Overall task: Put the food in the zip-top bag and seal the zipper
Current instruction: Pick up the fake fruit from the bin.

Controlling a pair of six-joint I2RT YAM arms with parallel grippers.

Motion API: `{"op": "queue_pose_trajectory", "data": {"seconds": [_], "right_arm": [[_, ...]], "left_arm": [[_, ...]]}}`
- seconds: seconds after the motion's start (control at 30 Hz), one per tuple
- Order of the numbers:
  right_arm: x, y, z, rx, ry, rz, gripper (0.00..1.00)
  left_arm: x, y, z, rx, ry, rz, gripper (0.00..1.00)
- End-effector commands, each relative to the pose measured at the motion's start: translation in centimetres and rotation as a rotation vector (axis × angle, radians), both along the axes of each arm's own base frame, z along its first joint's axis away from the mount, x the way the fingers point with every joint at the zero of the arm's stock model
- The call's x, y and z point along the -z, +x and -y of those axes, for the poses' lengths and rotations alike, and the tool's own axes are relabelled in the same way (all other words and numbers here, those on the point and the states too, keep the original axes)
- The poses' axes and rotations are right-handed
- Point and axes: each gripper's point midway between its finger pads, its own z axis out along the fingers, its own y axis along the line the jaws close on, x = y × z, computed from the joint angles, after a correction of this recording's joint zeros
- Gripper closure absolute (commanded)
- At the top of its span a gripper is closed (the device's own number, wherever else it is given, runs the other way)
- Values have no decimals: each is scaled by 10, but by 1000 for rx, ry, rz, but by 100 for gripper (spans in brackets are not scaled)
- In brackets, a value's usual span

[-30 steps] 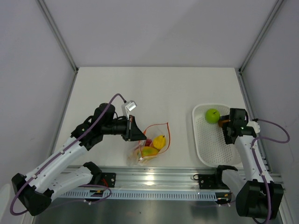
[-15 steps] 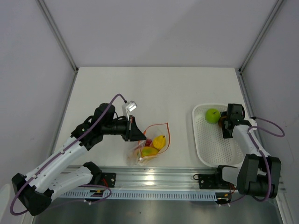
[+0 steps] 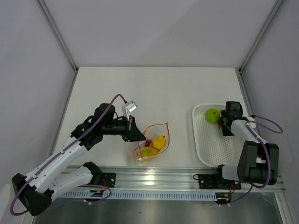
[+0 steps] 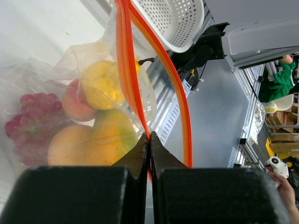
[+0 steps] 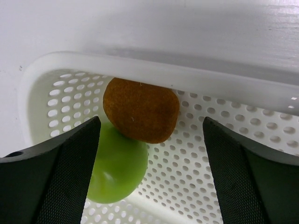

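Observation:
The zip-top bag (image 3: 150,145) lies near the table's front edge, lifted by its mouth. My left gripper (image 3: 136,132) is shut on the orange-red zipper (image 4: 127,70), pinching one strip (image 4: 149,140) while the other strip (image 4: 180,102) bows away, leaving the mouth parted. Inside the bag are yellow fruits (image 4: 100,84), a peach-coloured one (image 4: 74,105) and a cluster of small red pieces (image 4: 30,116). In the white perforated tray (image 3: 210,149) a green round fruit (image 3: 212,115) touches a brownish-orange one (image 5: 140,109). My right gripper (image 5: 150,122) hovers open just above these two, holding nothing.
The tray's far rim (image 5: 224,84) runs right behind the two fruits. A metal rail (image 3: 154,177) runs along the table's near edge, just in front of the bag. Grey walls close in the table on the left, back and right.
My right gripper has moved up the tray toward its far end and turned toward the green fruit. The left gripper and the bag have stayed put.

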Motion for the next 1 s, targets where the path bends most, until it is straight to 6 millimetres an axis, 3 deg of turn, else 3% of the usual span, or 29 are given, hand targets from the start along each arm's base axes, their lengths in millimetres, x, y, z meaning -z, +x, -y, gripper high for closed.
{"op": "queue_pose_trajectory", "data": {"seconds": [0.0, 0.27, 0.4, 0.6, 0.83, 0.97], "right_arm": [[-12, 17, 14, 59, -48, 45, 10], [-1, 26, 15, 50, -74, 11, 17], [1, 29, 13, 48, -80, 3, 26], [4, 25, 10, 34, -75, -14, 49], [-13, 11, 2, -17, -89, -1, 56], [-33, -9, -5, -81, -104, 28, 57]], "left_arm": [[-14, 1, 0, 16, -31, 43, 100], [-11, 1, -1, 8, -25, 34, 100], [-13, 0, -2, 10, -27, 38, 100], [-16, 1, -2, 4, -30, 41, 99], [-14, -2, -1, 8, -44, 24, 99], [-12, 0, 1, 5, -55, 25, 100]]}}
